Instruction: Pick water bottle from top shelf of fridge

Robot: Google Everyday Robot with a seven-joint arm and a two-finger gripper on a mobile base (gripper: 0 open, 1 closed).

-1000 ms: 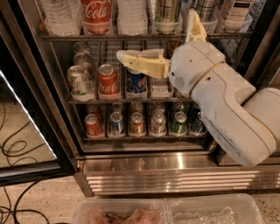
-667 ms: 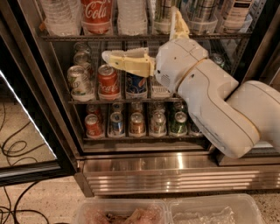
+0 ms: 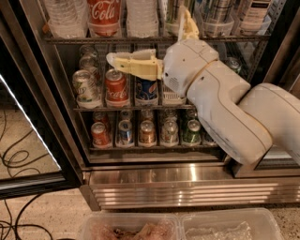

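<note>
The gripper (image 3: 129, 64) has swung left across mid-frame and now sits to the right of the red can (image 3: 116, 86), its fingers above and below the top shelf's edge. Its jaws are spread wide. The nearest water bottle (image 3: 140, 14) stands untouched at the upper edge, so the reach probably has to rise.
</note>
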